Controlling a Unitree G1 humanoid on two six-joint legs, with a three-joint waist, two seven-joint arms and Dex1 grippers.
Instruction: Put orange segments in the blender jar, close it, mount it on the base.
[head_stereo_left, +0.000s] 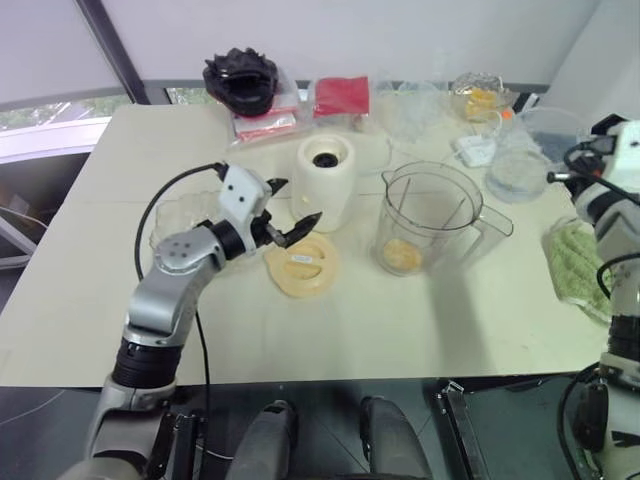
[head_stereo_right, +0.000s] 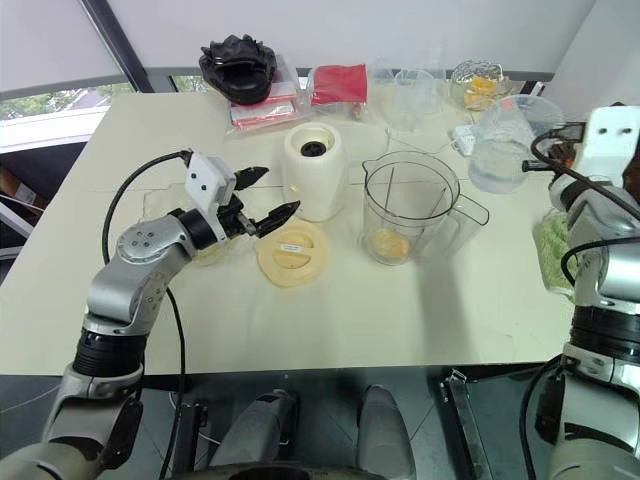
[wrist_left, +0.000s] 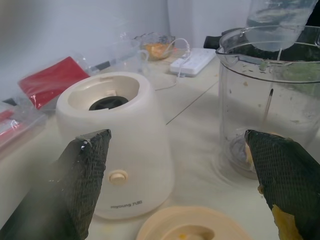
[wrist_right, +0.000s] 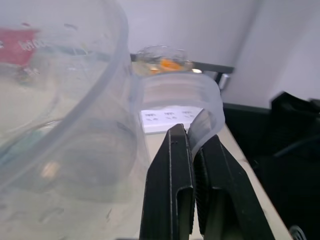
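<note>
One jar (head_stereo_left: 428, 218) stands mid-bench holding orange segments (head_stereo_left: 402, 254), right of one base (head_stereo_left: 326, 182). Left gripper (head_stereo_left: 292, 212) gapes above one lid (head_stereo_left: 301, 264); right gripper (wrist_right: 192, 150) pinches a clear tub (head_stereo_left: 523, 155).

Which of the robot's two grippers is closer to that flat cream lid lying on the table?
Left. The left gripper hovers open just over the lid's edge; the right gripper, shut on a clear jug's handle, is far across the table.

base (wrist_left: 120, 160) front, small brand print "Joyoung"
</note>
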